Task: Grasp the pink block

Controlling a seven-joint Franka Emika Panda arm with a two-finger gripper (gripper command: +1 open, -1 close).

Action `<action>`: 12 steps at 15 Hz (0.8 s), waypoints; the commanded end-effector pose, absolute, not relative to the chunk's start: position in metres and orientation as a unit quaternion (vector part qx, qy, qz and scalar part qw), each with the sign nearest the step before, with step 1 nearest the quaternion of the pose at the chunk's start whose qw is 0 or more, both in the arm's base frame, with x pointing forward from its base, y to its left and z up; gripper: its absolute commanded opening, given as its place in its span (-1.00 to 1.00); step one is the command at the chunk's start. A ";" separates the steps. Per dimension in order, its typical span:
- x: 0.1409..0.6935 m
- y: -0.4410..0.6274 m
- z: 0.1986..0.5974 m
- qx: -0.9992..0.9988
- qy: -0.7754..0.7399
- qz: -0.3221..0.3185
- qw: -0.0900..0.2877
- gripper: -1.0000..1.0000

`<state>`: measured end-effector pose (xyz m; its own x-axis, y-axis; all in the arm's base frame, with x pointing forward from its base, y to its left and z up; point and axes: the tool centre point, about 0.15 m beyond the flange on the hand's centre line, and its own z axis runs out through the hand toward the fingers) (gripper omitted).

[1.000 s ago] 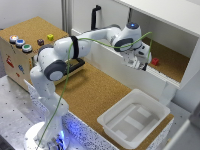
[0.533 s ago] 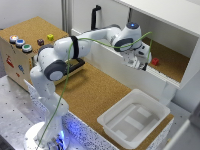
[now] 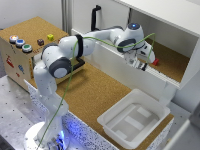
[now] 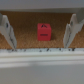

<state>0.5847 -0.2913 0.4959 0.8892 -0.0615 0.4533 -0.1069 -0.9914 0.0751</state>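
Observation:
The pink block (image 4: pixel 43 31) is a small reddish-pink cube resting on the cork floor of a white box. In the wrist view it sits centred between my two fingers (image 4: pixel 6 31), a little beyond the fingertips. My gripper (image 4: pixel 38 35) is open, with wide gaps on both sides of the cube. In the exterior view the gripper (image 3: pixel 142 63) hangs over the near wall of the white box, and the pink block (image 3: pixel 155 62) shows as a small red spot just to the exterior view's right of it.
The white box wall (image 3: pixel 120 70) runs right under the gripper. A white plastic tray (image 3: pixel 134 117) lies on the cork table near the front. A wooden box (image 3: pixel 20 55) at the exterior view's left carries a yellow cube (image 3: pixel 50 37), a dark brown cube (image 3: pixel 40 42) and coloured buttons.

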 end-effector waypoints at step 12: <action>0.721 -0.323 0.473 0.978 -0.020 0.207 -0.014 1.00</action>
<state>0.6593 -0.3047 0.4772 0.8620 -0.0816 0.5003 -0.1028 -0.9946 0.0149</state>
